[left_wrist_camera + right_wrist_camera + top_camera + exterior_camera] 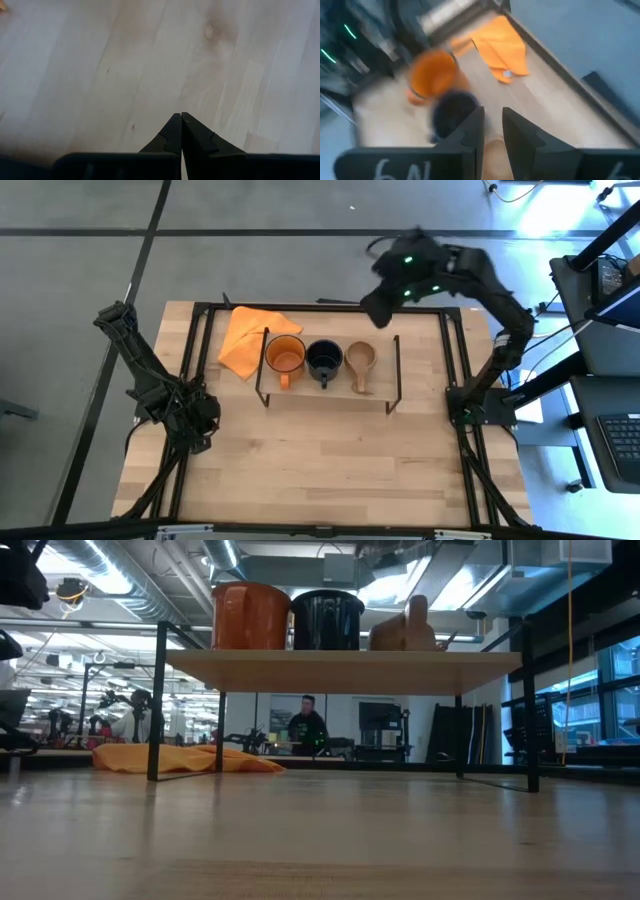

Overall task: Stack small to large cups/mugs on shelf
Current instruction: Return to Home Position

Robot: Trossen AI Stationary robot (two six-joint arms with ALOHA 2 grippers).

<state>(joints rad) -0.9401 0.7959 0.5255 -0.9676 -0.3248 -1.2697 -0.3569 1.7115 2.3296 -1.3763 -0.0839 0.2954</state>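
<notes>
— Where are the cups?

— All three sit in a row on the shelf (330, 393), at the far middle of the table (320, 465). The orange mug (285, 356) is on the left, the dark mug (323, 358) is in the middle and the wooden cup (360, 358) is on the right. They are close together, with board left bare on the right end and along the near edge.

— How much room around it?

— I have the whole near half of the table open. An orange cloth (250, 338) lies just beside the shelf's far left corner. The right gripper (492, 117) hangs over the table's far edge, beyond the shelf. Its jaws are narrowly apart and hold nothing. The left gripper (180, 117) is low over bare wood near the left edge, with its jaws pressed together.

— Does any view add something?

— The low view shows open space under the shelf, and through it a person (307, 725) far off in the room. Only the high view shows me both arms.
</notes>
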